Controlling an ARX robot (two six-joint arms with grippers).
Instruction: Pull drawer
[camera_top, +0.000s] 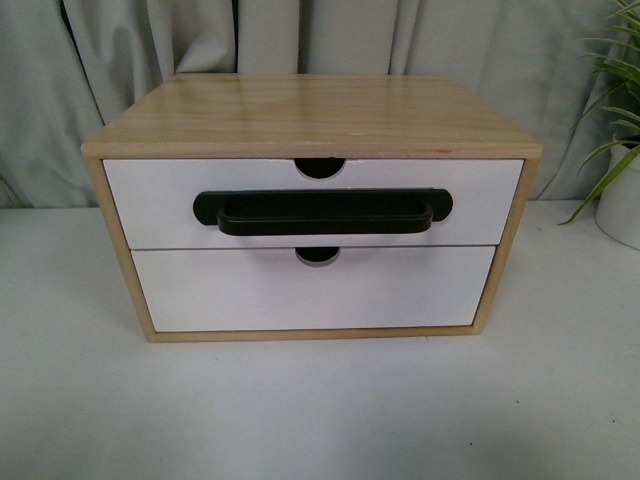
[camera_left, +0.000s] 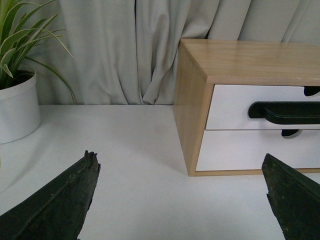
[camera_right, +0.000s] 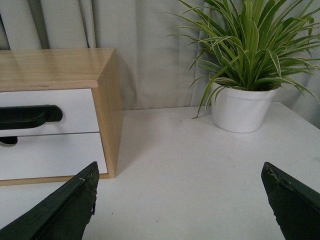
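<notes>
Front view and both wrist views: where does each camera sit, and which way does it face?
Front: on the robot's body between the arms, facing the cabinet and its drawer head-on; no arm shows.
Left wrist: on the left arm, over the table, looking past the open left gripper at the cabinet's left corner.
Right wrist: on the right arm, looking past the open right gripper at the cabinet's right corner and a potted plant.
Shared: all three show the drawer's black handle; front and right wrist share that plant.

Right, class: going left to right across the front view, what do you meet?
Cabinet's left side panel → drawer's black bar handle → cabinet's right side panel → white plant pot.
</notes>
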